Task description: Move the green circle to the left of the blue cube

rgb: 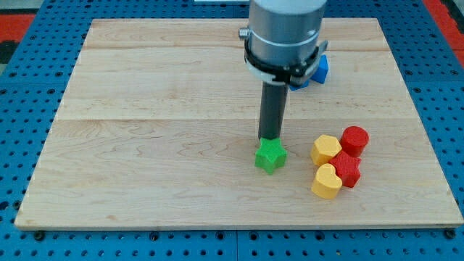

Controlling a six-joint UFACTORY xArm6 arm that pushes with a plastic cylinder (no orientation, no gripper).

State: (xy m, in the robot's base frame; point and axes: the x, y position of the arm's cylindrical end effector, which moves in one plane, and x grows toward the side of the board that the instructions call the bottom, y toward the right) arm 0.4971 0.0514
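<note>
No jaws on this arm, just a rod holding nothing. The tip (270, 138) sits against the far edge of the green block (270, 155) (looks more star than circle), mid-table (145, 109). The blue cube (321, 68) is further back, half hidden by the arm. Looks like the early approach: the tip probably needs to swing round to the near side and push the block away, ending left of the cube. No containers here
</note>
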